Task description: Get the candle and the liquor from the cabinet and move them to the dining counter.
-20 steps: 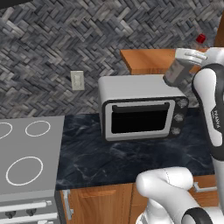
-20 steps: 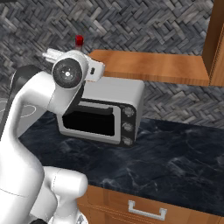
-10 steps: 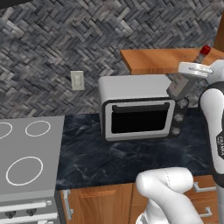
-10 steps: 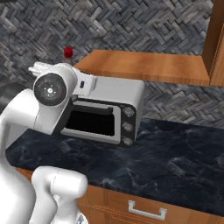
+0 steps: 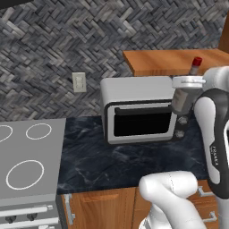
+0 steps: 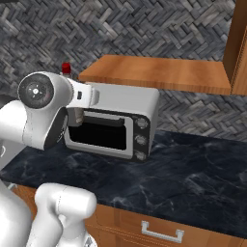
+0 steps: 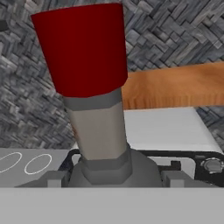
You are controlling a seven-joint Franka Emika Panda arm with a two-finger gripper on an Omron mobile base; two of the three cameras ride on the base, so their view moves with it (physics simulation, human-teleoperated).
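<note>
My gripper (image 7: 114,177) is shut on the liquor (image 7: 98,131), a grey bottle with a red cap (image 7: 81,48), held upright by its shoulders. In the left base view the gripper (image 5: 187,82) carries the liquor (image 5: 180,101) in front of the microwave's right end, just below the cabinet shelf board (image 5: 165,60). From the right base view, the liquor's red cap (image 6: 66,67) peeks over the arm, left of the cabinet shelf (image 6: 154,72). The candle and the dining counter are out of view.
A silver microwave (image 5: 138,109) stands on the black marble wall counter (image 5: 116,156) under the shelf. A grey stove top (image 5: 24,156) lies to the left. Wooden drawers (image 6: 159,229) run below the counter. The cabinet's side panel (image 6: 239,43) rises at the right.
The arm has carried the bottle down and to the left, away from the shelf, to the level of the microwave's top. The grip has stayed the same.
</note>
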